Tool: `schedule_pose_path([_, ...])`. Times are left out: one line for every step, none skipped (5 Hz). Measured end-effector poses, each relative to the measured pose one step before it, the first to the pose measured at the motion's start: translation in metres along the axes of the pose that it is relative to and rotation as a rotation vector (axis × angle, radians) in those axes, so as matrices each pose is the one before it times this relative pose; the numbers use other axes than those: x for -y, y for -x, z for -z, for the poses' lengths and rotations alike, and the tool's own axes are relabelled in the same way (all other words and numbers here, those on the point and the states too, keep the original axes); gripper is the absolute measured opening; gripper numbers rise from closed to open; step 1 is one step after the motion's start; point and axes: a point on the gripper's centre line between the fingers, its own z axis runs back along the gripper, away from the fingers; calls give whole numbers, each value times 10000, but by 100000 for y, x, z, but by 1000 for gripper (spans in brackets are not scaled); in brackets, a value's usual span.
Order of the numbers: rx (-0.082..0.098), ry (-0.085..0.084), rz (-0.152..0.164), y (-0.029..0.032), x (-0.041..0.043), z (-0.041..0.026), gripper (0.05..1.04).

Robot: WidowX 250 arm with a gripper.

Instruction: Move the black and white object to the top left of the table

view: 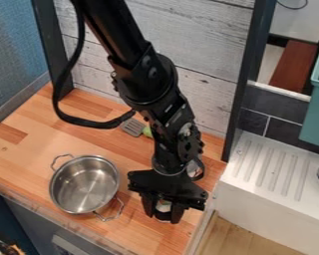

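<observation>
The gripper hung over the front part of the table, in the lower middle of the camera view, pointing down. Its fingers stood only partly apart, and the black and white object filled the gap between them, upright, held near the tips. Whether its base touched the table could not be told.

Just to the left of the gripper was the pot, metal, upright and without a lid. One of its two loop handles stuck out toward the gripper, the other up and away from it. Beyond the gripper, up and to the left, lay the grey slotted spatula, with something green beside it, partly behind the arm. The arm came down to the gripper from the top edge, with a black cable looping out on its left.

To the right of the gripper, past the table's edge, stood the white ridged drainboard. Farther up and to the right was a teal bin, cut off by the view's edge. Behind the gripper and the arm rose the plank wall.
</observation>
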Motion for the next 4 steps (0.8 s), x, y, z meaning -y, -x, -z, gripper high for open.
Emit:
schedule_pose_path([32, -24, 54, -50, -38, 0, 397])
schedule_pose_path([7, -167, 72, 30, -300, -295, 388])
schedule_pose_path([455, -30, -78, -915, -755, -2053, 388])
schedule_pose_path([512, -69, -906, -1152, -2494, -2132, 388])
